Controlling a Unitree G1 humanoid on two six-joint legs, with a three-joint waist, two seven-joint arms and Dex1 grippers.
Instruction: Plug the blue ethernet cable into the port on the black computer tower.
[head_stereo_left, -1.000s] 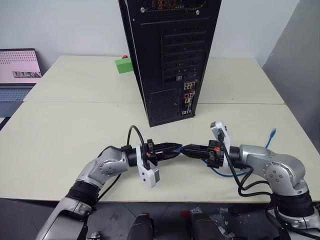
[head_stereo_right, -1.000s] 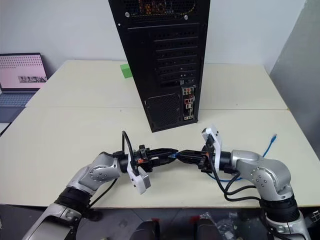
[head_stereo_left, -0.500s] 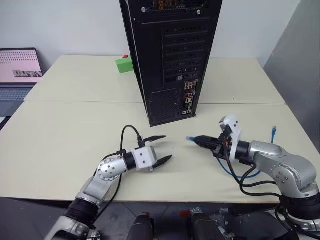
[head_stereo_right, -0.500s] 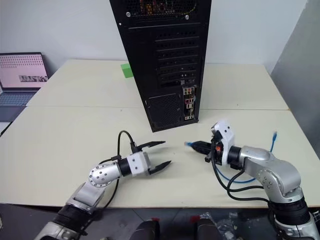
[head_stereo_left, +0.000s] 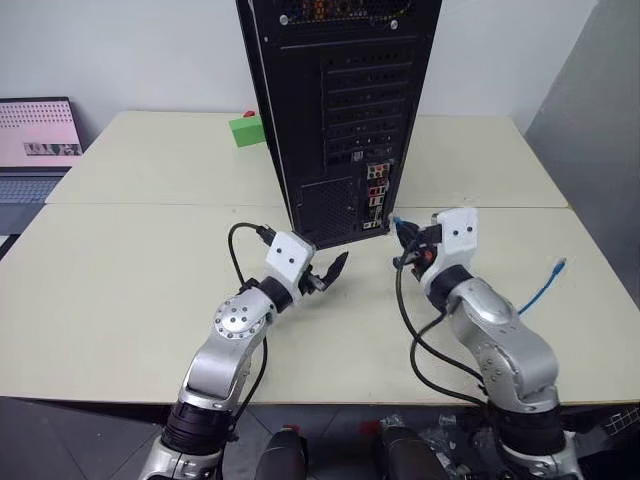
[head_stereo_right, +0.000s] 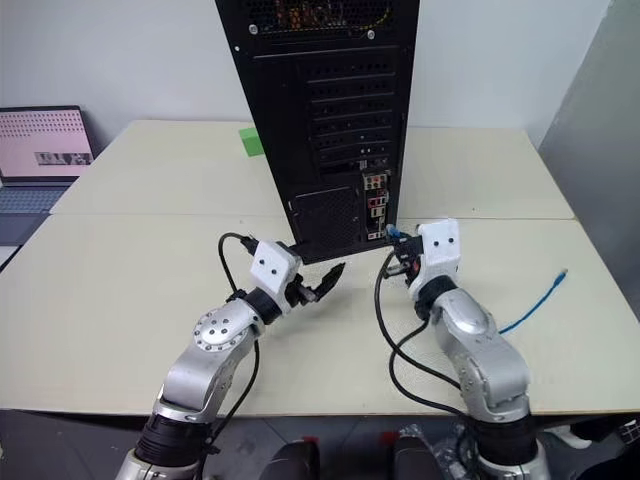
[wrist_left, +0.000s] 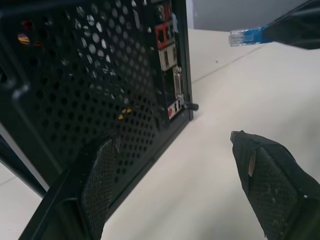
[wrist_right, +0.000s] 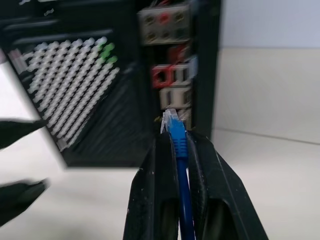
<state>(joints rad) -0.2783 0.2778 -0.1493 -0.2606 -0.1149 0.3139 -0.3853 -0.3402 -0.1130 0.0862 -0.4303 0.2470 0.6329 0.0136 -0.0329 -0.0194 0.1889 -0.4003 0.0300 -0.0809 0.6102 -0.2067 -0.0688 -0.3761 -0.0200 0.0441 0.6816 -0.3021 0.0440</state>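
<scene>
Two arms: both reach forward over the pale cream bench (head_stereo_left: 120, 290) toward the rear face of the tall black metal computer tower (head_stereo_left: 340, 100), which stands upright on the bench.
Left gripper (head_stereo_left: 327, 275): its black jaws are spread wide, with nothing between them; it hangs just in front of the lower perforated vent grille (head_stereo_left: 328, 210) of the tower, near it but apart.
Right gripper (wrist_right: 176, 150): its jaws are pressed together on the thin bright blue ethernet cable (wrist_right: 180, 150), pinching it just behind the plug.
Plug: the small clear-blue plastic plug (wrist_right: 170, 120) sticks out past the fingertips and points at the column of connectors; it is close to the tower but I cannot tell if it touches.
Cable, rest: the blue cord runs back along the right arm; its free end (head_stereo_left: 560, 266) with the second plug lies on the bench, well to the right of the arm.
Port: the small dark squarish port (wrist_right: 176, 97) sits in the connector column at the lower right of the rear panel, under the red connectors; which socket exactly is hard to tell.
Left wrist view: the plug tip (wrist_left: 242, 37) is in the air, beside the tower edge.
Small green block (head_stereo_left: 247, 130): on the bench left of the tower, further back.
Open laptop (head_stereo_left: 35, 140): at the far left edge.
</scene>
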